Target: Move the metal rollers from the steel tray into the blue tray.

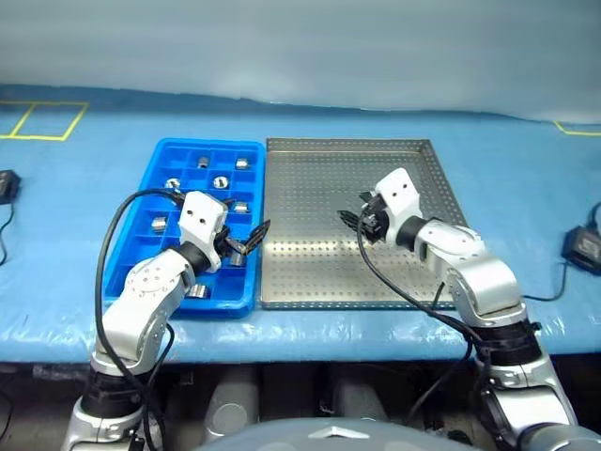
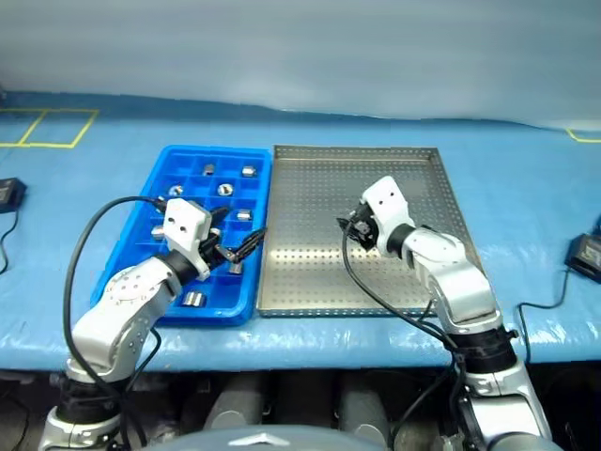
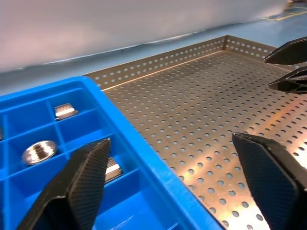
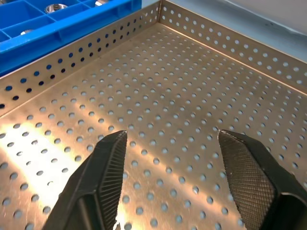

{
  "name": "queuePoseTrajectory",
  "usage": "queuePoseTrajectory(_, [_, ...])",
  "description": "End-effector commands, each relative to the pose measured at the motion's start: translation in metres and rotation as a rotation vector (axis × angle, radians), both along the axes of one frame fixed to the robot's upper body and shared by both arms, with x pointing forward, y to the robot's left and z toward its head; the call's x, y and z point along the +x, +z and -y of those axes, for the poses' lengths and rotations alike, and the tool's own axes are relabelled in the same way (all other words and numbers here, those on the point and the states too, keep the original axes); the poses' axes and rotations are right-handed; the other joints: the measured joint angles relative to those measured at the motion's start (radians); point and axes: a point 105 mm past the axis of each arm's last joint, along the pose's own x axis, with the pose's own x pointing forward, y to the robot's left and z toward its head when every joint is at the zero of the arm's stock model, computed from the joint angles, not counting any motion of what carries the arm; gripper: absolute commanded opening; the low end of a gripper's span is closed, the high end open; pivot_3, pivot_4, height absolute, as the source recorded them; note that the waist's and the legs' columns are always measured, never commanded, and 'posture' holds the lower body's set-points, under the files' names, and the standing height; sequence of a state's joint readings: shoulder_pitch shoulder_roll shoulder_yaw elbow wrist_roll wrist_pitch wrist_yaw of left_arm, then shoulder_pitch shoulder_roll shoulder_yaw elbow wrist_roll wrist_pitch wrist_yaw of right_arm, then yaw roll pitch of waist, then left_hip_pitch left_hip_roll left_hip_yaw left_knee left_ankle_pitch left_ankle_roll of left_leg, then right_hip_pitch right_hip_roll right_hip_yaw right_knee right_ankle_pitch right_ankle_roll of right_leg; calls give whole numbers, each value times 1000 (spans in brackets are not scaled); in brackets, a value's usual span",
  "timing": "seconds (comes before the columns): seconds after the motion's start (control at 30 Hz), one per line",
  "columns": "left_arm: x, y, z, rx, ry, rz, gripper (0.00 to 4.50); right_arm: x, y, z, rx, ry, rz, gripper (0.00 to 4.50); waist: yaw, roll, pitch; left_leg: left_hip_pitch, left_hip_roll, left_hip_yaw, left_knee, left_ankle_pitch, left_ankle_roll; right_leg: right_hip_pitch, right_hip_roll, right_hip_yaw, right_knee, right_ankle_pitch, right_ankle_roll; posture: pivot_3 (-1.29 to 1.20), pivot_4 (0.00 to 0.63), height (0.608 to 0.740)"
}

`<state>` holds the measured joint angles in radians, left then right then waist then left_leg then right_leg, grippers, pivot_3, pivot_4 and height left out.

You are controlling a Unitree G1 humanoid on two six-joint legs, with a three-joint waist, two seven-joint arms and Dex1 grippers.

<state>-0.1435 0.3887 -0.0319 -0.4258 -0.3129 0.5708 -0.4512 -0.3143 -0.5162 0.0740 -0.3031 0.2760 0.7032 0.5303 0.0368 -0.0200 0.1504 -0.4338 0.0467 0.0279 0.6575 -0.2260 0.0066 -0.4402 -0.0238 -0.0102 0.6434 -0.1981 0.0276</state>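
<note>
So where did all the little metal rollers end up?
The metal rollers sit in compartments of the blue tray, on the robot's left, right beside the steel tray.

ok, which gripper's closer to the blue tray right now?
Left. The left gripper hangs over the blue tray's edge beside the steel tray; the right gripper is out over the steel tray's floor.
</note>
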Motion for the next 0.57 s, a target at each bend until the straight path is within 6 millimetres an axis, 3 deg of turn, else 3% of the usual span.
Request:
queuePoseTrajectory(0.03, [2, 6, 0, 14, 0, 39, 4500, -16, 19, -8, 29, 101, 68, 4315, -20, 0, 0, 2, 0, 0, 0, 0, 0, 1, 0, 0, 0, 0, 0, 19, 150, 740])
queuePoseTrajectory(0.07, [3, 4, -1, 21, 6, 32, 4500, -18, 20, -7, 41, 102, 71, 4487, -25, 0, 0, 4, 0, 0, 0, 0, 0, 3, 0, 0, 0, 0, 0, 19, 150, 740])
queuePoseTrajectory(0.2, [0, 4, -3, 38, -4, 30, 4500, -25, 23, -10, 54, 148, 79, 4487, -35, 0, 0, 6, 1, 0, 1, 0, 1, 5, 2, 2, 1, -2, -3, 14, 150, 740])
queuePoseTrajectory(0.57, [-8, 5, 2, 55, -37, 35, 4500, -19, 21, -11, 50, 124, 69, 4487, -33, 0, 0, 9, -1, 1, 4, 1, 1, 9, 0, 5, 0, -2, -2, 21, 150, 740])
